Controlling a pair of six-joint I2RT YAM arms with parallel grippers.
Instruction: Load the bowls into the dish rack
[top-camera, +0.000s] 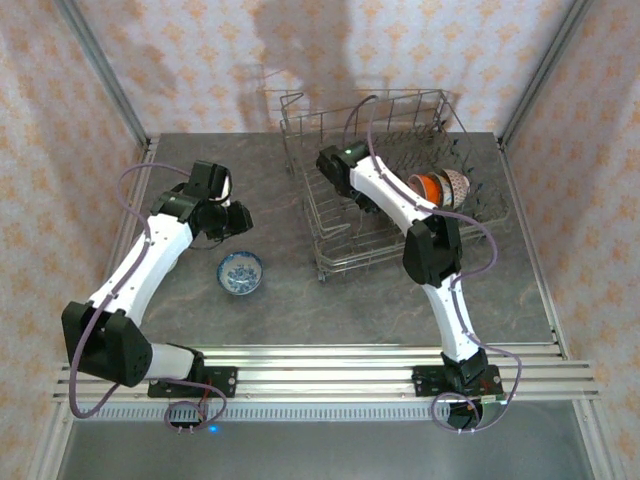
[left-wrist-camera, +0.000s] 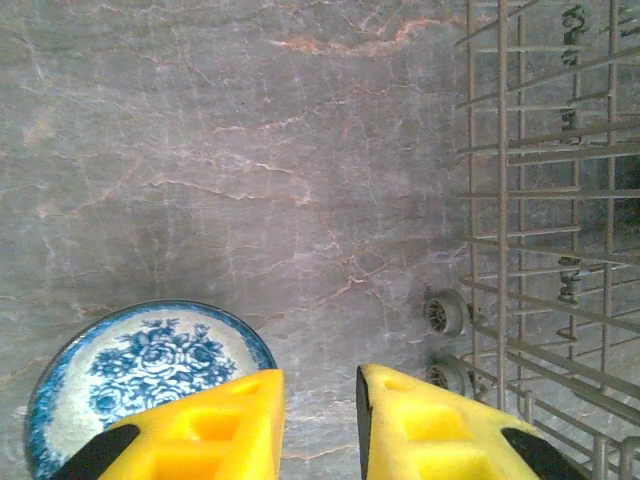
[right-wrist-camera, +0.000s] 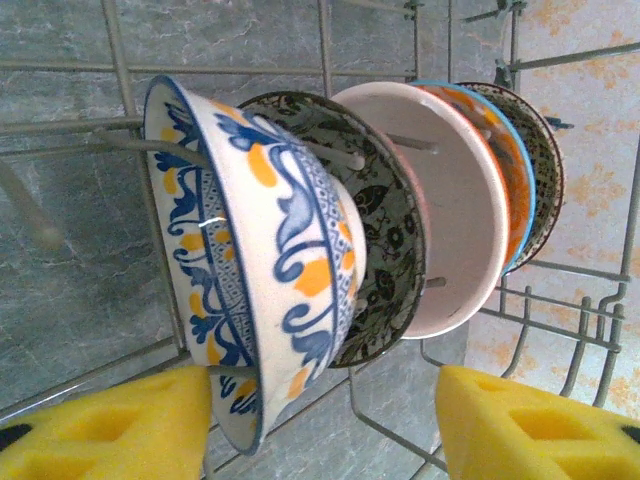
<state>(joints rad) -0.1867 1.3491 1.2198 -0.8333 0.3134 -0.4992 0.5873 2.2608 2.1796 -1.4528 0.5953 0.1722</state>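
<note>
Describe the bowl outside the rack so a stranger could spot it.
Find the wire dish rack on the grey table, then look left of its near corner. The bowl sits alone there, open side up, blue flowers inside; the other bowls stand on edge in the rack.

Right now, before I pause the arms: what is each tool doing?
Left tool: slightly open, empty.
Right tool: open wide, holding nothing; the blue-and-yellow bowl stands in the rack.
</note>
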